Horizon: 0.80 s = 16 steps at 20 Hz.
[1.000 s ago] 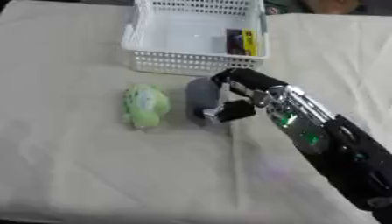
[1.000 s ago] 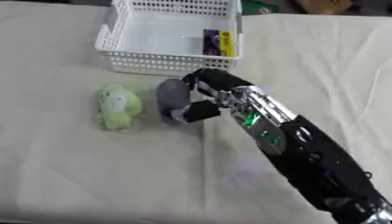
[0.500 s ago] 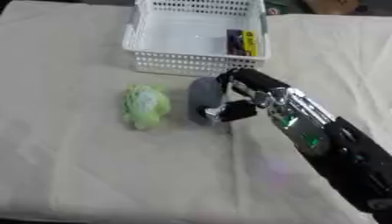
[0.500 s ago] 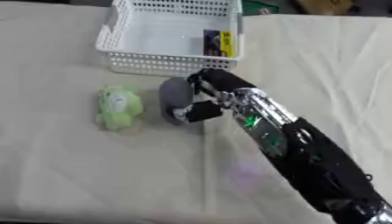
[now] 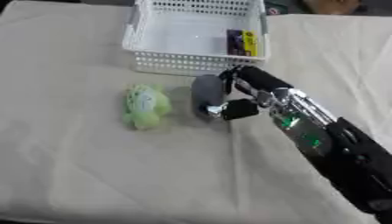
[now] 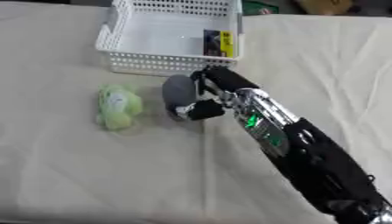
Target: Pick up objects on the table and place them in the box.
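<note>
The right robot hand (image 5: 233,94) comes in from the lower right on a black and silver arm and reaches the middle of the cream-covered worktop (image 5: 92,166), where its fingers (image 5: 229,81) and thumb curl round a grey rounded object (image 5: 205,92). The fingers wrap over the object's right and upper side while the thumb tip (image 5: 239,109) presses in at its lower right, so the robot hand is closed in a grasp on it. The grey object sits at the worktop surface or just above it; the pictures do not settle whether it has left the cloth. Just beside it to the left, with a narrow strip of cloth between them, lies a pale green soft object (image 5: 145,106) with a lighter patch on top, flat on the worktop and apart from the robot hand. Directly behind both things stands a white perforated plastic box (image 5: 157,63), its near wall just beyond the grey object and the curled fingers. Inside the box, against its right wall, lies 1 small flat pack (image 5: 242,42), dark on its left half and yellow on its right. The left robot hand shows in neither view.
</note>
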Tool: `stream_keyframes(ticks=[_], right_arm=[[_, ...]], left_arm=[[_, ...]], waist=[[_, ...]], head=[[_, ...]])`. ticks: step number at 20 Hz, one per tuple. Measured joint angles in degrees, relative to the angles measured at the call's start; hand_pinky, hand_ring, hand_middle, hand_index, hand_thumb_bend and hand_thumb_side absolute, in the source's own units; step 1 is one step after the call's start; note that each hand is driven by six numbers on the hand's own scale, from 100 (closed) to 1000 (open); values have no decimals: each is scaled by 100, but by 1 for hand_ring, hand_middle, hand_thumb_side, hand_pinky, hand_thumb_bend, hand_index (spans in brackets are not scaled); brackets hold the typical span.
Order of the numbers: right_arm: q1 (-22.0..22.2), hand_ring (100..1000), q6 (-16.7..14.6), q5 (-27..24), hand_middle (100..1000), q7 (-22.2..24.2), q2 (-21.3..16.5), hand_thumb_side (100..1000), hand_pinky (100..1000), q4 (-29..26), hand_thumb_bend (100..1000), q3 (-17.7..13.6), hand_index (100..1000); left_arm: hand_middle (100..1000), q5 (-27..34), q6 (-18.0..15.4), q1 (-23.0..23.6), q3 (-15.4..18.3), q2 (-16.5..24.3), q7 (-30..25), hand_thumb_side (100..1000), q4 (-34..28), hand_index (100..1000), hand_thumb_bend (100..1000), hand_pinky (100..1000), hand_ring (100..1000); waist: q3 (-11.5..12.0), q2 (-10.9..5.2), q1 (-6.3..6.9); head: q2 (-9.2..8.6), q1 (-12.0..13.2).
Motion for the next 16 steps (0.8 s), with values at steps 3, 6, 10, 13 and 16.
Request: stream_keyframes(ticks=[3,6,10,13,16], right_arm=[[0,877,24,0,537,-5,-46,710,928,-93,387,0,723],[-1,874,53,-1,522,9,-86,708,928,-225,363,0,709],[-29,869,137,-8,513,38,-225,712,927,-598,347,-11,700],[-42,867,227,-41,509,99,-340,722,927,-899,340,-47,696],[-89,867,321,-96,504,190,-463,725,927,-1202,327,-93,691]], left_arm=[[596,-3,2,0,0,0,2,792,0,669,100,616,540],[597,-4,5,0,0,0,6,793,0,669,100,617,540],[597,-8,6,2,0,0,6,792,0,669,100,617,540],[597,-17,6,2,0,0,7,792,0,669,100,617,540],[597,-21,7,3,0,0,7,793,0,669,100,617,540]], waist=[[-6,-1,-2],[-19,-3,-3],[-38,-36,-17],[-36,-37,-31],[-36,-38,-32]], head=[[0,2],[1,4],[14,12],[23,20],[24,20]])
